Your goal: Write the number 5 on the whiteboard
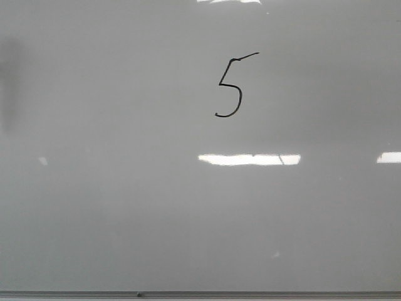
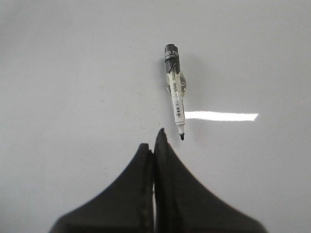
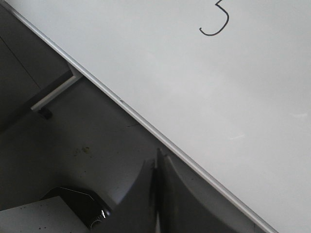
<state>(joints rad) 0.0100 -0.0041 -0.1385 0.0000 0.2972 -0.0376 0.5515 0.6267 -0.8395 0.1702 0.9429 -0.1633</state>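
A thin black number 5 (image 1: 230,86) is drawn on the upper middle of the whiteboard (image 1: 125,207); its hooked belly (image 3: 216,25) also shows in the right wrist view. An uncapped marker (image 2: 176,90) lies loose on the whiteboard (image 2: 73,73), its black tip pointing toward my left gripper (image 2: 154,141). That gripper is shut and empty, just short of the marker's tip. My right gripper (image 3: 156,156) is shut and empty, off the whiteboard's (image 3: 218,97) grey metal edge. Neither gripper appears in the front view.
The board's metal edge (image 1: 200,293) runs along the bottom of the front view. Bright light reflections (image 1: 249,159) lie on the board. Beside the board's edge (image 3: 146,126), the right wrist view shows a dark surface, a grey bracket (image 3: 53,94) and a dark-cornered object (image 3: 77,204).
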